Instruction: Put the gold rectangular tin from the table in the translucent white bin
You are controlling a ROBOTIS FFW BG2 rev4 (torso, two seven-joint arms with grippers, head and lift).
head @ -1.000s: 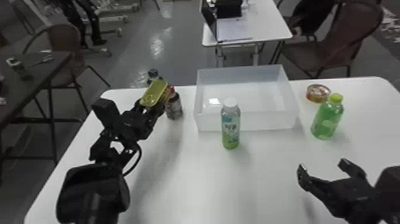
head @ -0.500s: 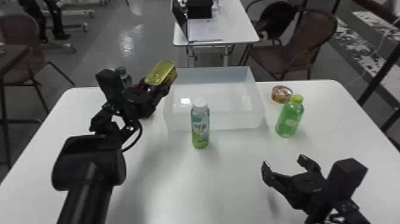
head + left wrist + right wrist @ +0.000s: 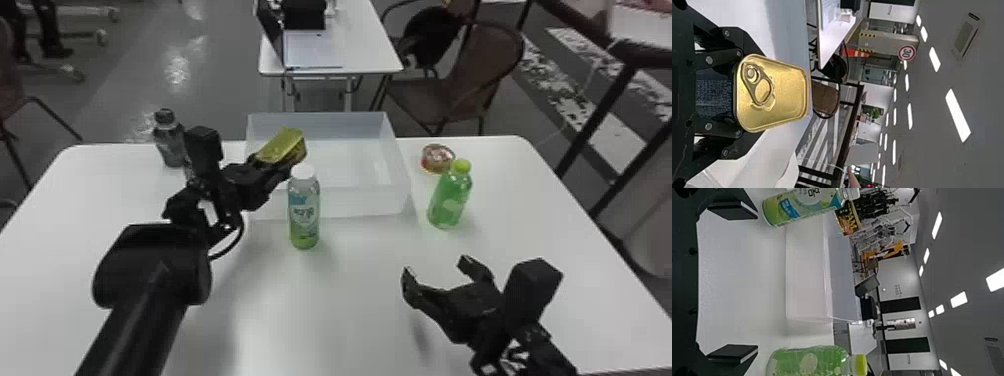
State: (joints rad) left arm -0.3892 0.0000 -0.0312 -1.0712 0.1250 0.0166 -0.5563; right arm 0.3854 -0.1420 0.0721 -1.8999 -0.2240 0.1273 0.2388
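Note:
My left gripper (image 3: 267, 167) is shut on the gold tin (image 3: 283, 145), which hangs over the left part of the translucent white bin (image 3: 330, 202). Seen from the left wrist, the gold tin (image 3: 773, 94) shows its lid and pull ring, with the left gripper (image 3: 736, 94) holding it by its edges. My right gripper (image 3: 434, 272) stands open above the front right of the table, nothing between its fingers. In the right wrist view the right gripper (image 3: 752, 282) has its fingers wide apart, and the bin (image 3: 807, 274) lies beyond.
A bottle with a white cap (image 3: 304, 215) stands just before the bin. To the bin's right are a green bottle (image 3: 450, 197) and a round tin (image 3: 438, 158). A dark bottle (image 3: 170, 140) is behind the left arm, near the table's (image 3: 360, 300) back edge.
The left gripper has carried the gold tin rightward, from beside the dark bottles to over the bin. The head view has shifted. The right gripper stays open.

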